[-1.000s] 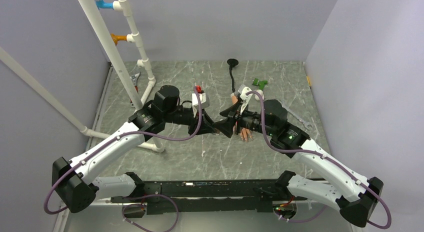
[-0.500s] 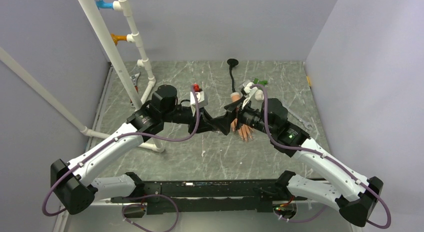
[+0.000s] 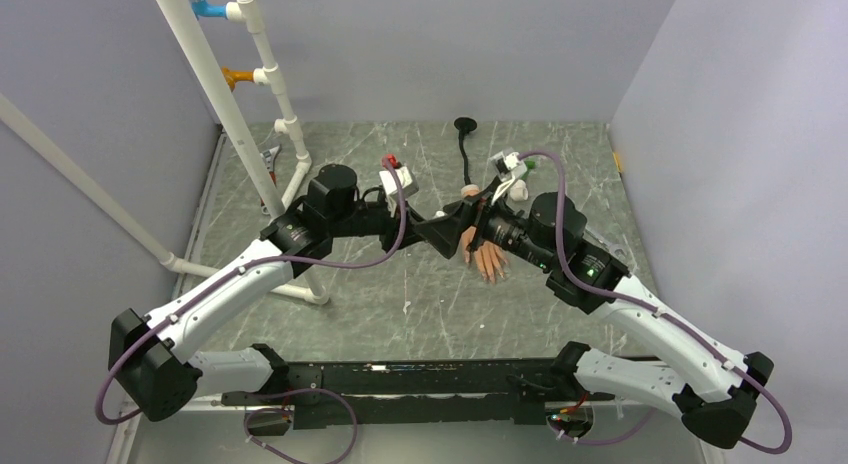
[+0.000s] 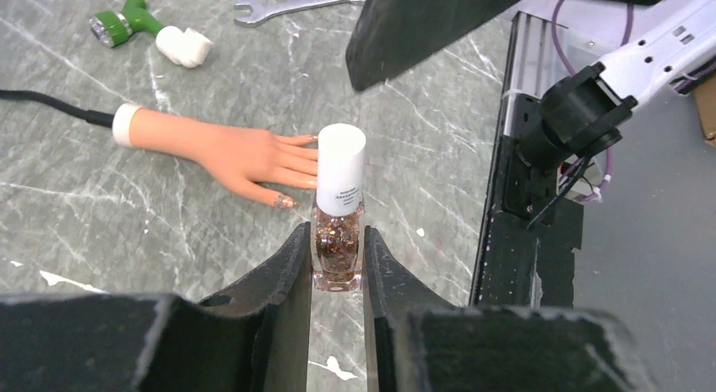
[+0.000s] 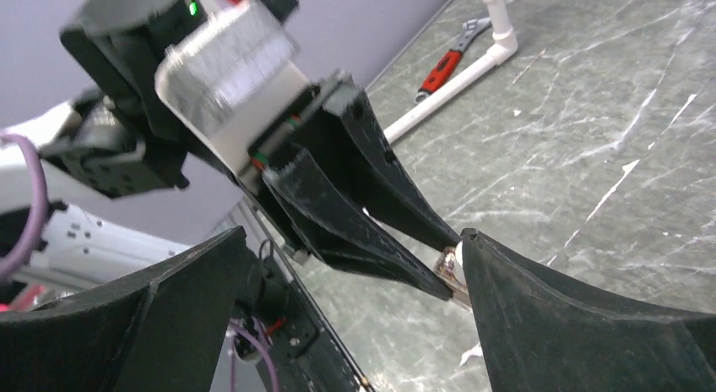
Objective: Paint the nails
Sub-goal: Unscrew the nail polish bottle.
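Nail-polish bottle (image 4: 337, 257), glittery brown with a white cap (image 4: 341, 166), stands upright, pinched at its glass body between the 2 fingers of the left gripper (image 4: 336, 236). The right gripper (image 5: 353, 236) hangs just beside it, its 2 fingers spread wide and holding nothing.

The step in hand looks like opening the bottle, as the cap appears to be on. The next move would call for the right fingers to settle around the cap, close, and twist it off with its brush while the left keeps the bottle steady.

The mannequin hand (image 4: 236, 151) lies flat on the table (image 3: 420, 304), near the bottle and between the 2 arms, fingers pointing toward the arm bases. Its nails (image 4: 283, 201) are tiny. 1 seems to carry glitter; the rest are too small to judge.

The table is grey-green, marbled with white veins. A steel wrench (image 4: 295, 3), a green-and-white tool (image 4: 143, 24) and a black cable (image 4: 42, 105) meeting the hand's white cuff lie on it. A white pipe frame (image 3: 215, 94) stands at left. Plain lilac walls enclose 3 sides.
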Robot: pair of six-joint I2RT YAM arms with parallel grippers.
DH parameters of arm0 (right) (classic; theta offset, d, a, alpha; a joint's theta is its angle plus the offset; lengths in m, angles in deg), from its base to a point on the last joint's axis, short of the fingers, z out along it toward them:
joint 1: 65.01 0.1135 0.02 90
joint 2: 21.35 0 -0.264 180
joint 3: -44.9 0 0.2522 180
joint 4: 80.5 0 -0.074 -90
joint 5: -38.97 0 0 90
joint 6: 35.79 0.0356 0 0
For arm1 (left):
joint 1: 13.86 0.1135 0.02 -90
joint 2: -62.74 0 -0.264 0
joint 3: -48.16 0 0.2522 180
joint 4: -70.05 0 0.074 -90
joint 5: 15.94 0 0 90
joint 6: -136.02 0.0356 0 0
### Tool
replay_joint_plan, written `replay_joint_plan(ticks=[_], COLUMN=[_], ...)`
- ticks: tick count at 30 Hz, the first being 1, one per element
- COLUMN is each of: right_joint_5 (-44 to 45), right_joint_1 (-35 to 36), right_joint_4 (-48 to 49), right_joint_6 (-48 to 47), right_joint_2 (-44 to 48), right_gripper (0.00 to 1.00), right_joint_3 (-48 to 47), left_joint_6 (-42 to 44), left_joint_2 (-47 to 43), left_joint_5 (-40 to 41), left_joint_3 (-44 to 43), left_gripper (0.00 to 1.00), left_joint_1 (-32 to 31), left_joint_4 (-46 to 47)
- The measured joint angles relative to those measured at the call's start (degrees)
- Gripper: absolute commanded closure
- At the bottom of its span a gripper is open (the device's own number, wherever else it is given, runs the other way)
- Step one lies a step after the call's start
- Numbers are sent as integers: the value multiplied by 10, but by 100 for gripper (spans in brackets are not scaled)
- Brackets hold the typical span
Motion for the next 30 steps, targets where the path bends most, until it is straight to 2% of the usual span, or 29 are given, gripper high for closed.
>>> replay_joint_plan(ticks=[6, 12, 22, 30], right_joint_5=[70, 130, 170, 178], right_joint_1=[10, 11, 12, 12], right_joint_4=[-52, -130, -217, -234], right_joint_6=[36, 68, 81, 88], right_joint_2=[-42, -61, -84, -52], right_gripper=[0, 0, 0, 0], right_joint_3=[-83, -120, -184, -180], left_joint_6=[0, 8, 30, 35], left_joint_2=[2, -5, -31, -31], left_joint_5=[20, 31, 56, 69], left_joint_3=[0, 0, 0, 0], left_gripper=[100, 100, 100, 100], left_joint_1=[0, 0, 0, 0], left_joint_4=[0, -1, -4, -4])
